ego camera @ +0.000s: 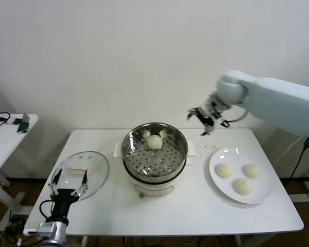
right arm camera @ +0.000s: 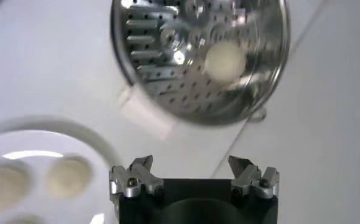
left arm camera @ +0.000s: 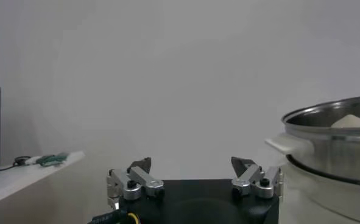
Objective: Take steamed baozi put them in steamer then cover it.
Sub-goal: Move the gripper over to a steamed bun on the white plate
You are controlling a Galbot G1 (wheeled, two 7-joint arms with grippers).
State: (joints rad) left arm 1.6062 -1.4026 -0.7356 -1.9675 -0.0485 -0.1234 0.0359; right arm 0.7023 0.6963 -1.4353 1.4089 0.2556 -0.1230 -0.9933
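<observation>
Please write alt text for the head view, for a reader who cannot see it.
One baozi lies in the open steamer; three more wait on a white plate. The right hand hangs open between them, the left hand open by the glass cover.

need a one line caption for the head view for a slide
One baozi in the steamer, three on the plate; open right gripper raised between them.

I see one smooth off-white bun (ego camera: 154, 142) sitting on the perforated tray of the uncovered shiny steel steamer (ego camera: 154, 160) mid-table, three more buns (ego camera: 238, 177) on the flat white plate (ego camera: 265, 194) to its right, and the clear glass lid (ego camera: 81, 174) lying flat to its left.
</observation>
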